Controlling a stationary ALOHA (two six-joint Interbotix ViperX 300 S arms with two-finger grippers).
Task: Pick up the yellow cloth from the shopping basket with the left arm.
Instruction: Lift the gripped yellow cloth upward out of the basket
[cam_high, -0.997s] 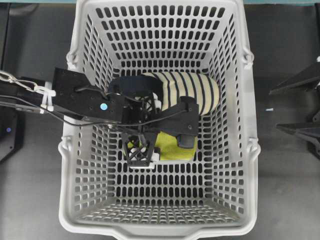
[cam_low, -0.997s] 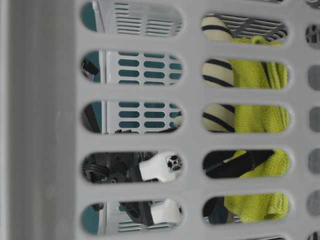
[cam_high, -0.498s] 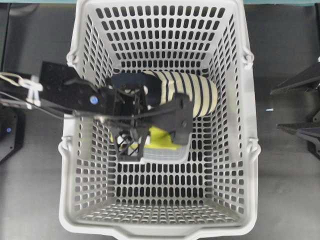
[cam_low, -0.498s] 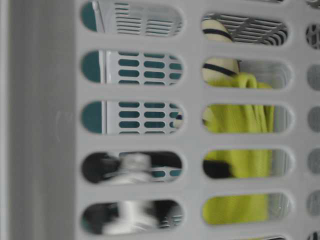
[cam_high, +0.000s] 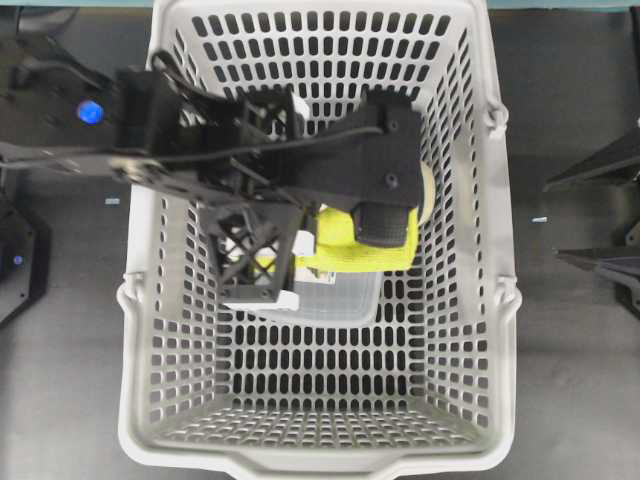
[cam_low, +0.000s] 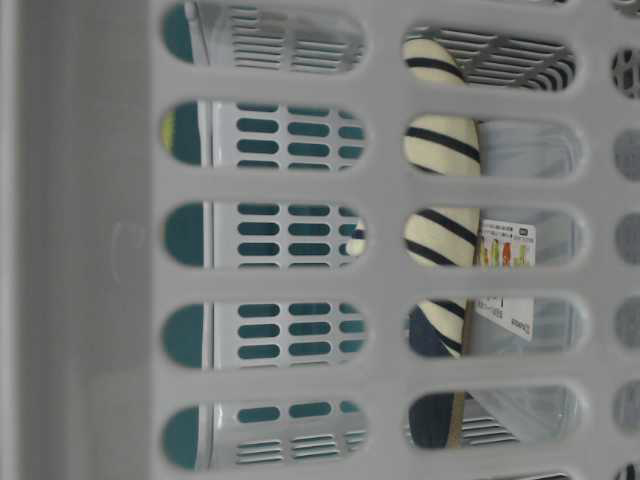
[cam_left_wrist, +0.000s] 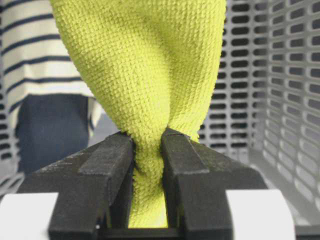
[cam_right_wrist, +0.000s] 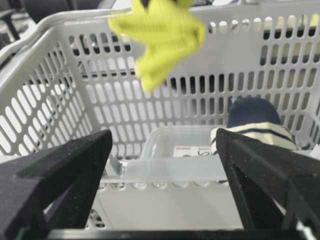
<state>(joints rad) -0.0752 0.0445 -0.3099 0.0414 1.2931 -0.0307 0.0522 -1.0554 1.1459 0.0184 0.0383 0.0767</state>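
Overhead: my left gripper (cam_high: 290, 262), black lattice with white finger tips, hangs over the large light-grey slotted plastic shopping basket (cam_high: 480, 300), pinching the small fuzzy yellow-green cloth (cam_high: 345, 248), which shows beneath my wrist above a clear plastic box (cam_high: 335, 300). Table-level: through the basket wall I see the cream-and-navy striped fabric roll (cam_low: 440, 190) and the clear box with its label; only a sliver of the cloth at the left edge. Left wrist: both dark pads (cam_left_wrist: 107, 170) clamp a bunched fold of the cloth, the rest hanging free. Right wrist: my right gripper (cam_right_wrist: 160, 175) stands wide apart outside the basket, holding nothing; the cloth dangles up near the rim.
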